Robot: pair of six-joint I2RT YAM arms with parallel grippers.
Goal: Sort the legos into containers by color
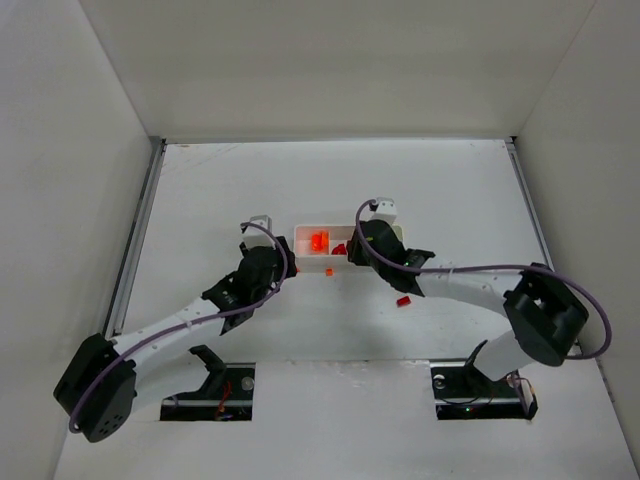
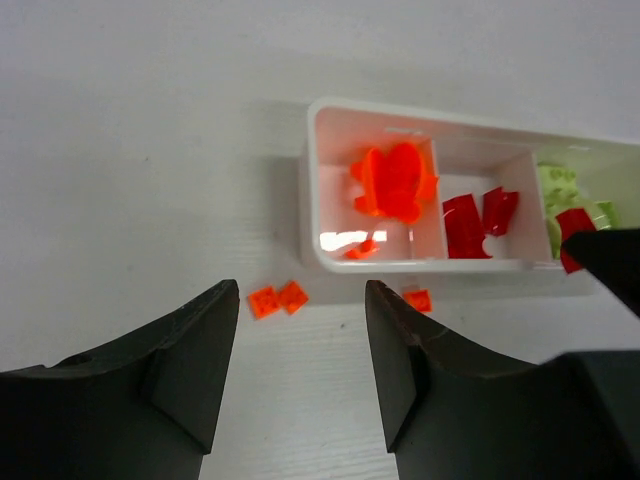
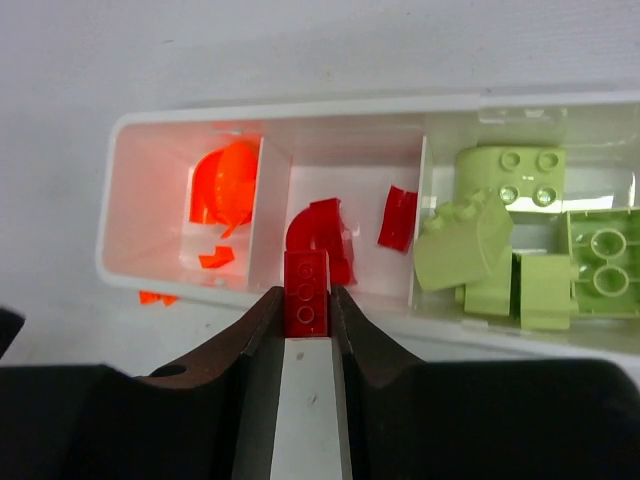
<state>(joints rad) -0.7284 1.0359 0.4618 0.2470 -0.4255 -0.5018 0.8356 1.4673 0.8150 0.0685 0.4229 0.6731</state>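
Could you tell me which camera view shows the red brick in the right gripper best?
The right wrist view: the red brick sits central, studs visible, pinched by the jaws of the right gripper. The left wrist view catches only a red sliver at its right edge; the top external view cannot resolve it.

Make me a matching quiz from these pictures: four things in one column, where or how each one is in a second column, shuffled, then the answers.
Column one:
1. left gripper
2. right gripper
3. pale green legos
4. loose orange legos

Column two:
A. lying on the table just outside the tray
B. shut on a red brick
C. open, holding nothing
D. inside an end compartment of the tray

Pairs: 1-C, 2-B, 3-D, 4-A
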